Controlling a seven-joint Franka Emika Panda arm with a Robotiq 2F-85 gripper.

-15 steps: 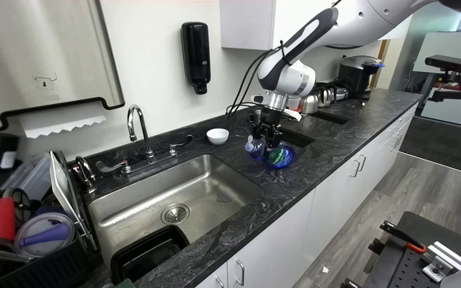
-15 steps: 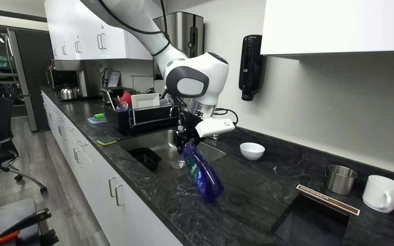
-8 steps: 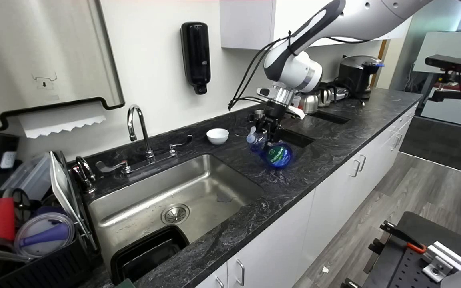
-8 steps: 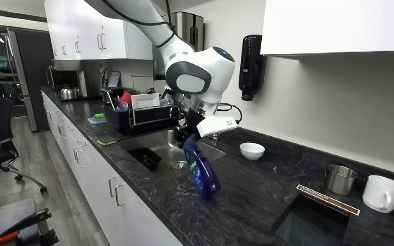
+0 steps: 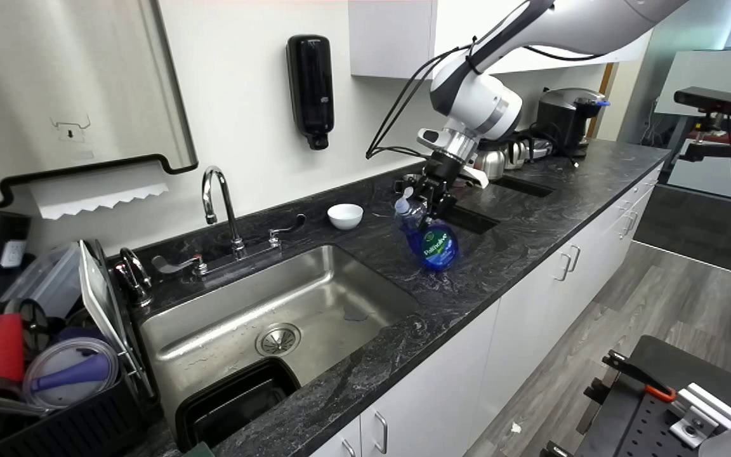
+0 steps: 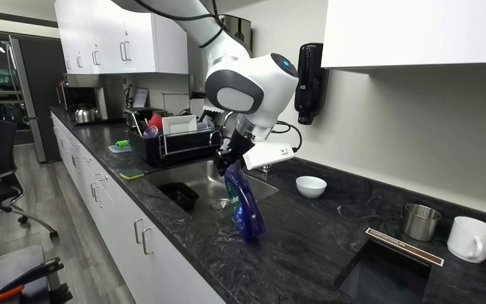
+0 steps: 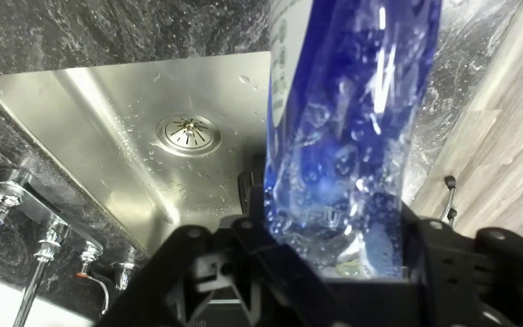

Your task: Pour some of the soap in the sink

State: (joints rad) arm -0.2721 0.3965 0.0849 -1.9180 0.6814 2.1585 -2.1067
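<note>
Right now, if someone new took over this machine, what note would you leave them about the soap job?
Fingers: shut on the soap bottle.
Where: the bottle tilts, cap uppermost, at the counter beside the sink; I can't tell whether its base touches.
Done: bottle gripped. I see no blue in the sink, but can't say whether any soap has been poured.
Left: probably bring the cap over the sink and tip some out, perhaps clear of the black tub in there.
</note>
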